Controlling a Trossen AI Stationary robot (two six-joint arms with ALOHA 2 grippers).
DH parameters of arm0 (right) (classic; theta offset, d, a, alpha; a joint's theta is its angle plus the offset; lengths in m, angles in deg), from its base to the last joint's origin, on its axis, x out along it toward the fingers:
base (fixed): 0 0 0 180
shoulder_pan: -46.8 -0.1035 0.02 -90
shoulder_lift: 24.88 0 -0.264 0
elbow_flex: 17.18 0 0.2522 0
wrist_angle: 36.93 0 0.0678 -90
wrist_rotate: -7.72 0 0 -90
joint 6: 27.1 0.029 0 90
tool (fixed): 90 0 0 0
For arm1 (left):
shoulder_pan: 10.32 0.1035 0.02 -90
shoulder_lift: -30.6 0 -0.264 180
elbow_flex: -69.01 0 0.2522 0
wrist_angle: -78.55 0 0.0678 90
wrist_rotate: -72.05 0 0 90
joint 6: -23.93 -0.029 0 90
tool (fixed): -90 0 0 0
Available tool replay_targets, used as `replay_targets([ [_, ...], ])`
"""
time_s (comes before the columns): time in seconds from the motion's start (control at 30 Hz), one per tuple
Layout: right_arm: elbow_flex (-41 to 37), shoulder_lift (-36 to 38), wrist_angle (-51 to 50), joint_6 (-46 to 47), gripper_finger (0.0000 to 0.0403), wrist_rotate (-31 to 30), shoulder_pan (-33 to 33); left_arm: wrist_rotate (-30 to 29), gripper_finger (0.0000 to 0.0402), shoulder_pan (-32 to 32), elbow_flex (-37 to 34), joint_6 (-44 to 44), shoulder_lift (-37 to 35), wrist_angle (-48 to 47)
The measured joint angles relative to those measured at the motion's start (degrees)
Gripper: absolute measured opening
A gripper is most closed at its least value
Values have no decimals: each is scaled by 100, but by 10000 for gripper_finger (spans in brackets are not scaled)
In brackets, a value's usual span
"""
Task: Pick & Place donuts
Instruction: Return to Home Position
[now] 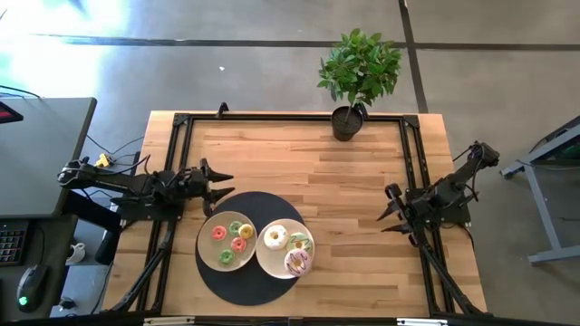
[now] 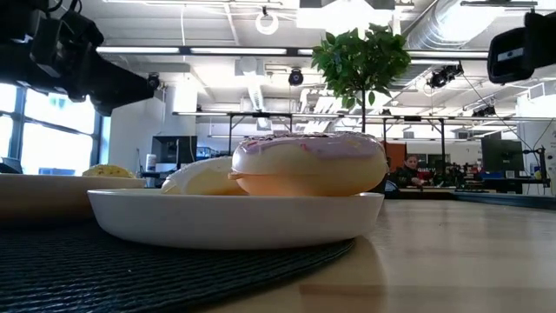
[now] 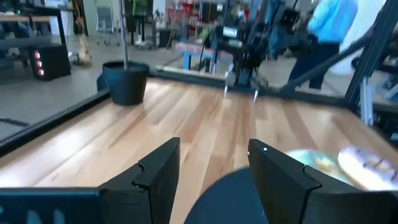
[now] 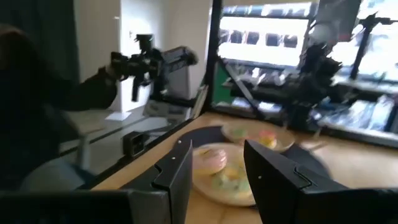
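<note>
Two round plates sit on a black round mat [image 1: 237, 276]. The left plate [image 1: 207, 250] carries several tiny donuts [image 1: 237, 243], pink, green and yellow. The right plate [image 1: 269, 260] carries a cream donut [image 1: 275, 238], a green-white donut [image 1: 298, 242] and a pink sprinkled donut [image 1: 297, 263] [image 2: 308, 163]. My left gripper [image 1: 222, 184] [image 3: 213, 163] is open and hangs at the mat's far left edge. My right gripper [image 1: 391, 210] [image 4: 216, 163] is open and hangs over the bare table right of the plates.
A potted plant [image 1: 356, 77] stands at the table's far edge. Black frame rails [image 1: 412, 163] run along the left, right and far sides. Bare wood [image 1: 335, 172] lies between the plates and the plant. A person in blue [image 3: 329, 25] stands beyond the table.
</note>
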Motion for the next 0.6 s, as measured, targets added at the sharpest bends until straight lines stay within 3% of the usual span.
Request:
replay_targets([
  [0.23, 0, -160, -151, 456, 141, 123, -2, 2, 188, 0, 0, 0, 2, -464],
  [0.6, -2, -242, -13, -361, 141, -977, -2, 4, 188, 0, 0, 0, 2, -648],
])
